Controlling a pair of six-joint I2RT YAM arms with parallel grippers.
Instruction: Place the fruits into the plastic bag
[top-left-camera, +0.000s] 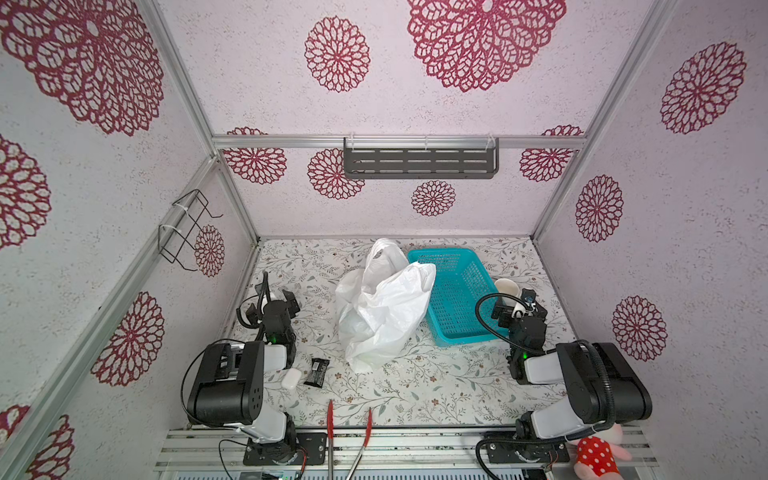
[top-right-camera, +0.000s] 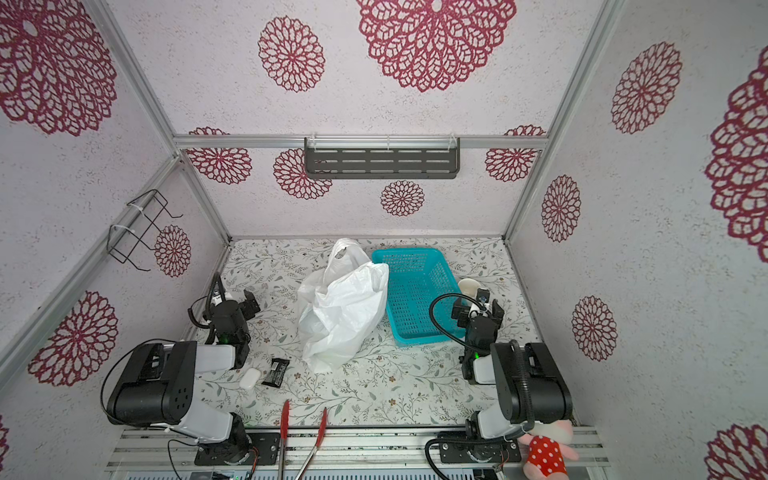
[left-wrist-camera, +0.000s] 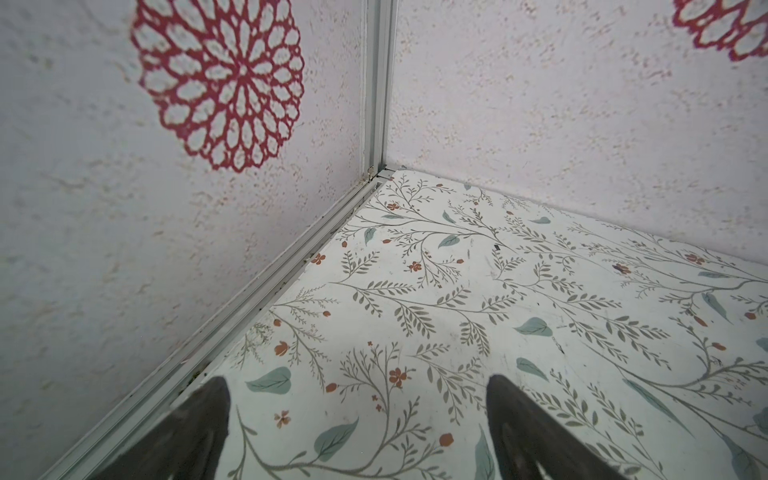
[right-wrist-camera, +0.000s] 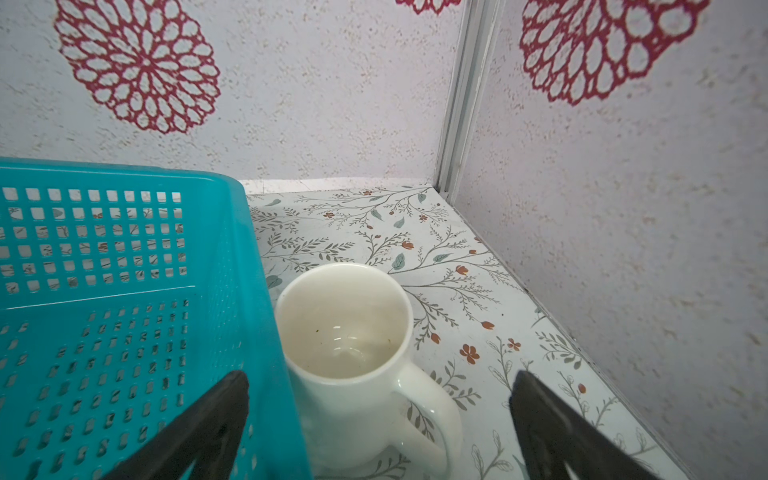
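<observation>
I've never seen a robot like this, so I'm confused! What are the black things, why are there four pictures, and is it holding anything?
Those are two robot arms, each ending in a pincer called an end effector. Two pictures look down from above through one twin-eyed camera, so they nearly match. The other two come from small cameras on the arms' wrists. The left end effector is open over bare table, holding nothing. The right end effector is open too, near a white mug beside a teal basket. In a top view, a crinkly white bag sits mid-table, with a white case, a black packet, red tongs and a plush toy nearer the front. No fruit shows.
</observation>
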